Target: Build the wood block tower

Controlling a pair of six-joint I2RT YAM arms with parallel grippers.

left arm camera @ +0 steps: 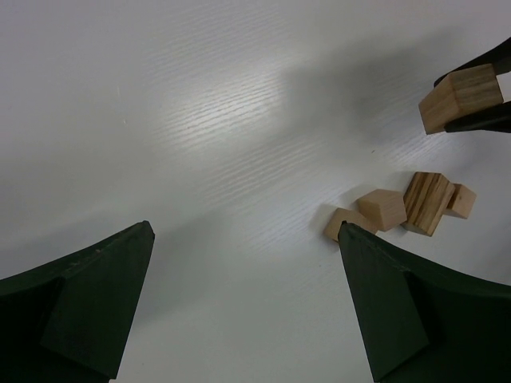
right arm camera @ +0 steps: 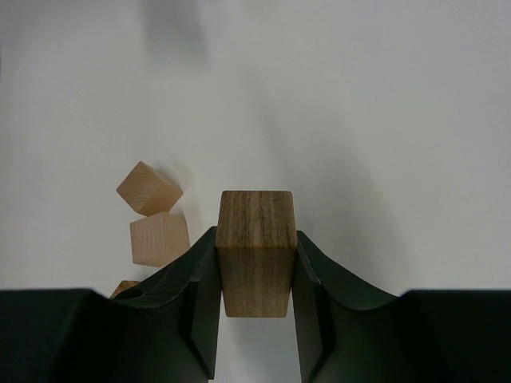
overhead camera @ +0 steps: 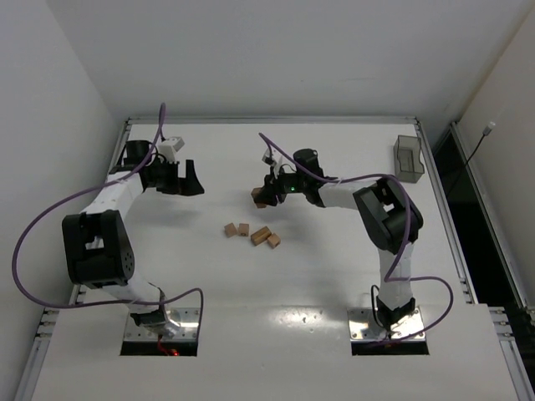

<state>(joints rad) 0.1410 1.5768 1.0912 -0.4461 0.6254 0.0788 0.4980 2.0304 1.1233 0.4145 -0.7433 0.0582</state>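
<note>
White table [overhead camera: 276,317] carried four loose blocks [overhead camera: 251,234] near its middle. Right gripper [overhead camera: 260,199] pinched a fifth block [right arm camera: 255,254] by flat opposite faces nearby; it looked light, rigid, slick. Left gripper [left arm camera: 243,231] gaped wide, empty.

From my seat I see a white table [overhead camera: 276,284] with faint grain, edged by metal rails [overhead camera: 272,119]. Plain white walls close it in: back wall [overhead camera: 276,50], left wall [overhead camera: 42,125], right wall [overhead camera: 506,75]. A grey bin [overhead camera: 408,157] sits at its far right corner. Beside the table's right edge runs a dark floor strip [overhead camera: 485,225], where a thin cable [overhead camera: 478,144] crosses. A soft glare [left arm camera: 231,112] lies on the tabletop.
</note>
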